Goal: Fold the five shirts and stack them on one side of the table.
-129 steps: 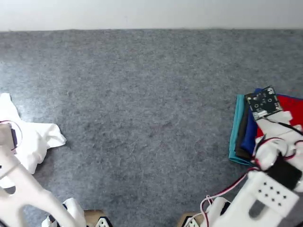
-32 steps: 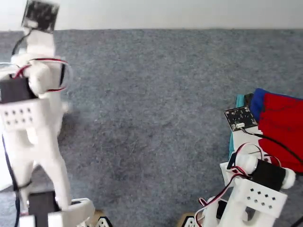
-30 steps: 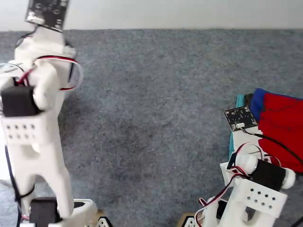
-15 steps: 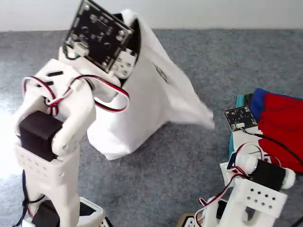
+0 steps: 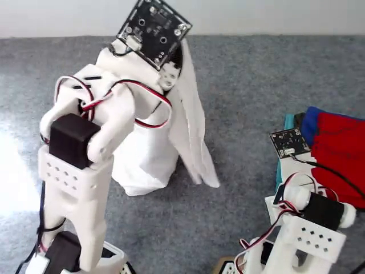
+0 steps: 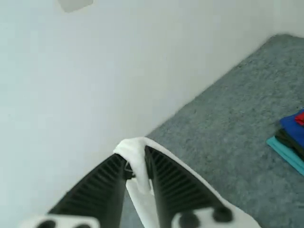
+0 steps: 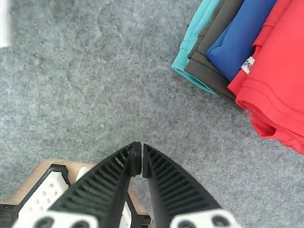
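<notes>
My left gripper [image 6: 137, 164] is shut on the white shirt [image 5: 188, 131], held high above the table's left half in the high view; the cloth hangs down and its lower end rests on the grey felt. In the left wrist view a fold of the white shirt [image 6: 135, 156] sticks out between the black fingers [image 6: 166, 180]. A stack of folded shirts [image 5: 333, 151], red over blue, dark and teal, lies at the table's right edge. My right gripper [image 7: 138, 164] is shut with nothing in it, low over the felt beside the stack of folded shirts [image 7: 247, 61].
Grey felt [image 5: 251, 91] covers the table, with a white wall along the far edge [image 5: 256, 17]. The right arm's base [image 5: 308, 234] stands at the front right, and the left arm's white body [image 5: 80, 188] rises at the front left.
The left arm swung from the far left toward the middle, lifting the white shirt off the table so it hangs. The right arm drew back off the stack earlier and has since stayed still.
</notes>
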Action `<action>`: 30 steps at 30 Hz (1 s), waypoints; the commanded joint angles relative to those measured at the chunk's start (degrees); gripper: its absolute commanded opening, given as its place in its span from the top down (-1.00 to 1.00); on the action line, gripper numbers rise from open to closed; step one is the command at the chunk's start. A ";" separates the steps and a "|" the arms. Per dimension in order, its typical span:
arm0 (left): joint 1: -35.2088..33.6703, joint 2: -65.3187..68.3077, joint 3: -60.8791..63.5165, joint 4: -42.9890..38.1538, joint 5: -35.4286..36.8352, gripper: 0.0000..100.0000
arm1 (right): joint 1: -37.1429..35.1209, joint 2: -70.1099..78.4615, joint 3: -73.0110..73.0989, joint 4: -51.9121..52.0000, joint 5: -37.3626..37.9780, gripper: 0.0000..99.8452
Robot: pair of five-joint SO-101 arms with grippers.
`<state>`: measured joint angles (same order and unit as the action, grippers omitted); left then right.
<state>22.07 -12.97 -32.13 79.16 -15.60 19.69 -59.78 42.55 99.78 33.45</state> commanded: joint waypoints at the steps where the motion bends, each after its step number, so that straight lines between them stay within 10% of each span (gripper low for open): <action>1: -5.54 -0.44 -1.54 6.33 0.53 0.97 | -0.40 -0.57 -2.20 0.40 -0.53 0.98; 9: -24.62 -0.35 -5.58 20.92 0.09 0.97 | -0.66 -0.31 -2.20 -0.04 -0.53 0.98; 22: -48.97 0.18 22.46 14.86 -10.55 0.97 | -0.66 -0.04 -2.20 -0.31 -0.53 0.98; 30: -55.74 -0.62 27.30 14.68 -12.66 0.60 | -0.66 -0.04 -2.20 -0.31 -0.53 0.98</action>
<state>-33.49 -12.62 -3.30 91.82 -27.56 19.69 -59.69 42.55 99.78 33.45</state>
